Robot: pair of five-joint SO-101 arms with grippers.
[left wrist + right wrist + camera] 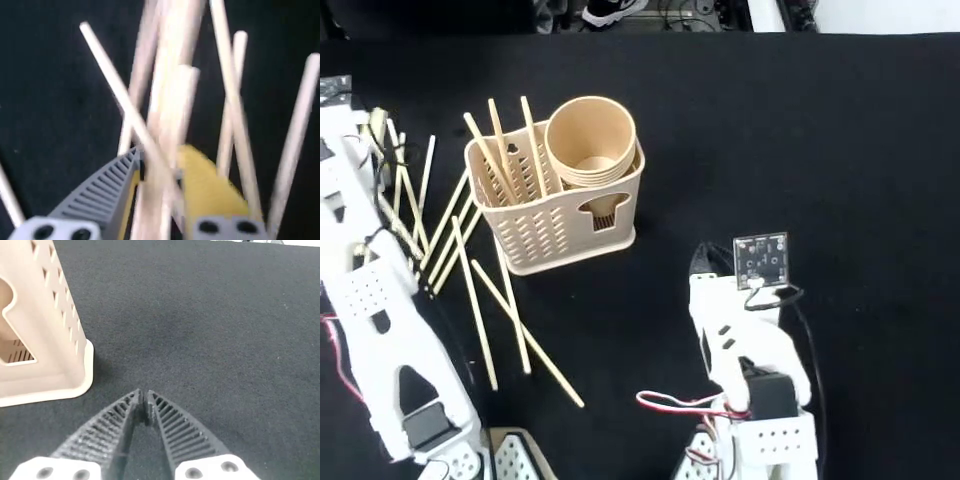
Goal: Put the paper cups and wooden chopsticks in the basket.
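From above, the basket stands upright on the black table. The paper cups are nested mouth-up in its right end. Three standing chopsticks lean in its left end, tips up and tilted away. The loose chopsticks lie flat to the left of the basket and in front of it, their long axes mostly near-to-far, fanned and crossing. The left arm sits to the left of that pile.

At the left wrist, the left gripper has several blurred sticks running lengthwise between its fingers, and it is closing on them.

At the right wrist, the right gripper has its tips pressed together and holds nothing. It is near the basket's corner but apart from it.
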